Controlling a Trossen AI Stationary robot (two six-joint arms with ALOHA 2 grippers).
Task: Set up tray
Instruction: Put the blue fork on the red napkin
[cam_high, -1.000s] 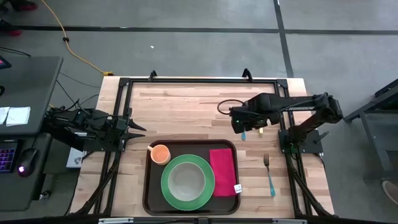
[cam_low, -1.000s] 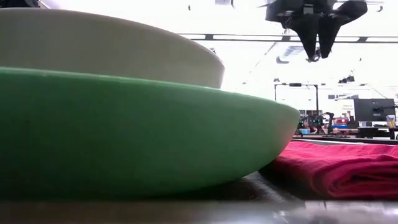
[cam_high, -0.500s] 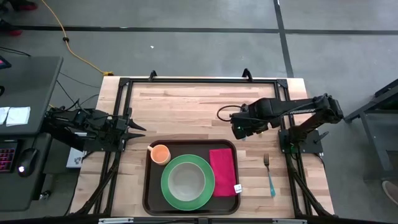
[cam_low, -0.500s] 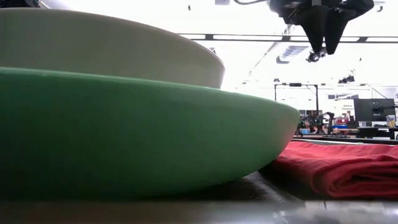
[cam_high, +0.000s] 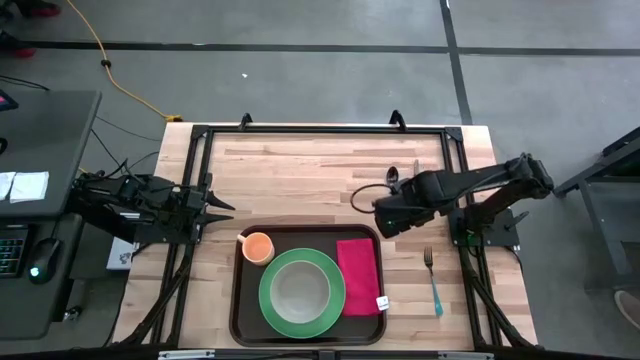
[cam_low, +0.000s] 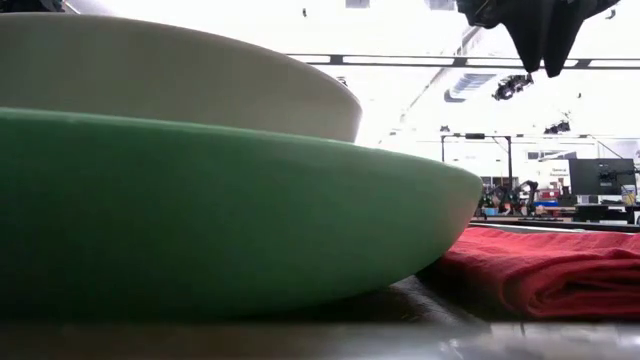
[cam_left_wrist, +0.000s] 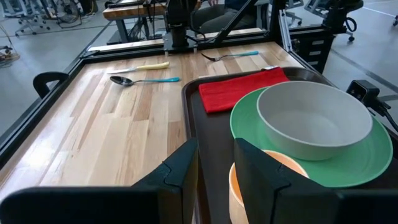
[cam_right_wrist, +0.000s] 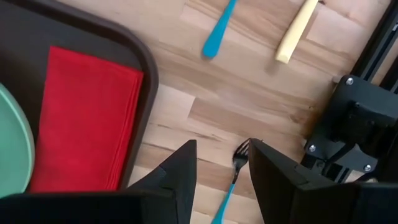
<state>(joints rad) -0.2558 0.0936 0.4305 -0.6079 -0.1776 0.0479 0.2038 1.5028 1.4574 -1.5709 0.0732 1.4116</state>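
The tray (cam_high: 237, 300), dark brown, sits at the near-centre edge of the worktop (cam_high: 300, 170). On the tray: green plate (cam_high: 270, 300) in the middle w/ a grey-white bowl (cam_high: 298, 291) on it, orange cup (cam_high: 258, 246) at the tray's far-left corner, folded red napkin (cam_high: 358, 276) along its right side.

Right end effector (cam_high: 385, 217) hovers just beyond the tray's far-right corner, above bare wood. Its wrist view shows the fingers parted by a narrow gap, nothing between them; below them lies the fork (cam_right_wrist: 233, 177), right of the tray, blue handle. That same view catches only the blue handle end of a spoon (cam_right_wrist: 219, 32) and the end of a pale yellow handle (cam_right_wrist: 296, 30), both on wood beyond the tray's far edge.

Left end effector (cam_high: 222, 207) is parked at the worktop's left edge, left of the tray's far-left corner; its wrist view shows a slim gap between the fingers, empty. This view alone shows the whole spoon, the yellow-handled knife (cam_left_wrist: 142, 66) beside it & the bowl's depth.

Low view, from inside the tray: plate and bowl fill the frame, napkin to their right; right end effector (cam_low: 541, 45) hangs high above, fingers too dark to read there. Cutlery is hidden in this view.

High view shows the spoon only partly, beside the right arm.
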